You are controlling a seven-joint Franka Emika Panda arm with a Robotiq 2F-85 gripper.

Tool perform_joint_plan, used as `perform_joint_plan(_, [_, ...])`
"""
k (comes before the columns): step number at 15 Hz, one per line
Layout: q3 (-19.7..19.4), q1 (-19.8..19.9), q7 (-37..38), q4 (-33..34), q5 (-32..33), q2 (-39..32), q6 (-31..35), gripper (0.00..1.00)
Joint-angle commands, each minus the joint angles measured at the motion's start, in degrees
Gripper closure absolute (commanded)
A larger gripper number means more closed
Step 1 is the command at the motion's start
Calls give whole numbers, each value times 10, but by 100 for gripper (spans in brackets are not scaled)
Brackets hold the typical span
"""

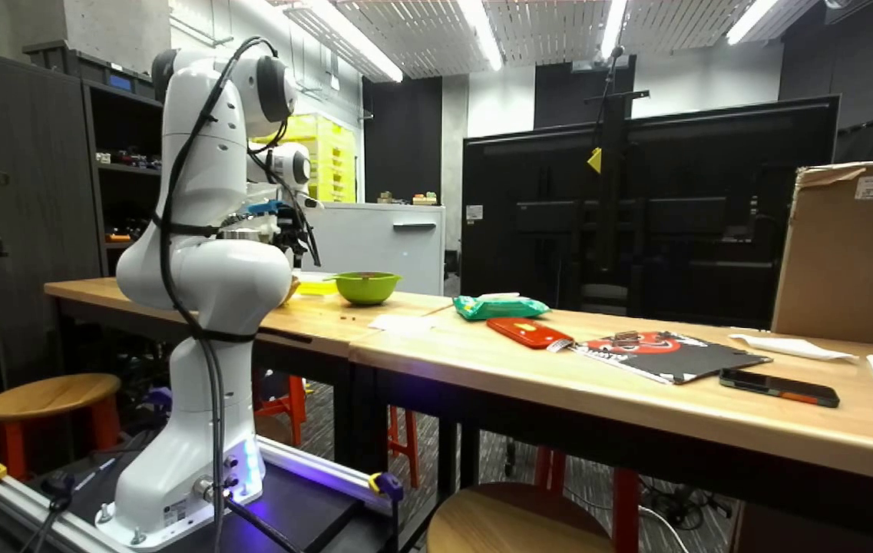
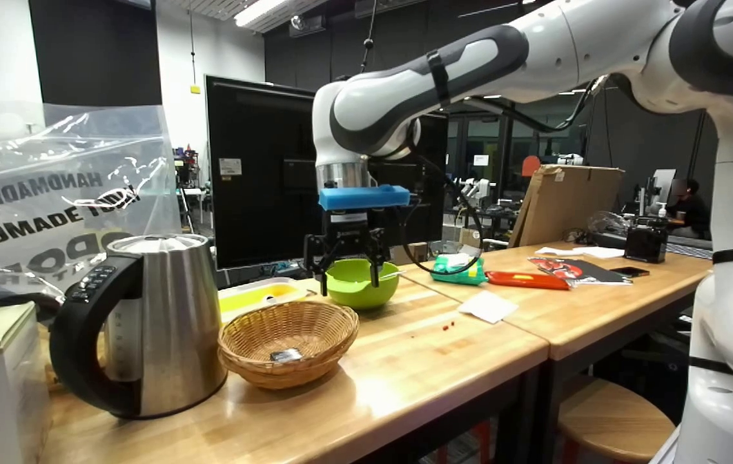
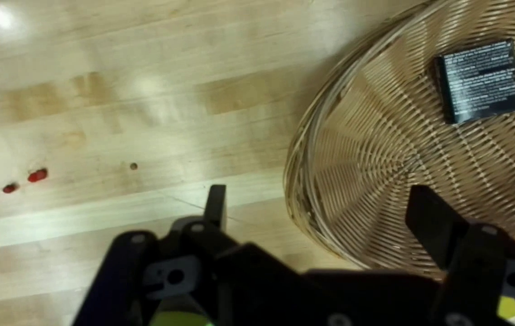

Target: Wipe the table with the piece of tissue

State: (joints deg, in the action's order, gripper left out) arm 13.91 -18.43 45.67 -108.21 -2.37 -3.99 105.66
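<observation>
Table (image 2: 430, 351), in an exterior view: extends below the gripper (image 2: 349, 281), whose fingers are spread wide, nothing visible between them. The tissue (image 2: 487, 306), presumably the white sheet across the seam in the top, lies well apart from the gripper. Wiping judged not begun. Risk: a sheet so thin and flat gives little to pinch; tips may skim over it, or press into the wood if height is misread. Risk: wicker basket (image 2: 295, 372) and green bowl (image 2: 353, 293) are near; a low sideways move could bump either.

Wrist view: one fingertip shows over wood, the other over the basket. Straight descent here would likely catch the rim. Red bits (image 3: 37, 175) and a brown speck (image 3: 133, 166) lie on the wood, apart from the basket; a loosely held tissue might smear or scatter them. Surface looks pale, with darker brown strips and patches of glare.

In an exterior view: gripper's fingers cannot be made out. Two further white pieces (image 1: 793, 347) lie farther along; if one of those is the intended tissue, the wrong sheet gets picked. Tabletop is thick, light brown, on dark legs; its seam could snag a wipe.
</observation>
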Motion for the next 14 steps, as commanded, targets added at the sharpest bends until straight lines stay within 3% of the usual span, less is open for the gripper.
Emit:
perform_joint_plan(1, [-4, 17, 42, -109, -19, 87, 40, 0])
perform_joint_plan(8, [-10, 62, 82, -329, -73, 230, 178, 0])
perform_joint_plan(14, [-6, 91, 125, -458, -107, 324, 264, 0])
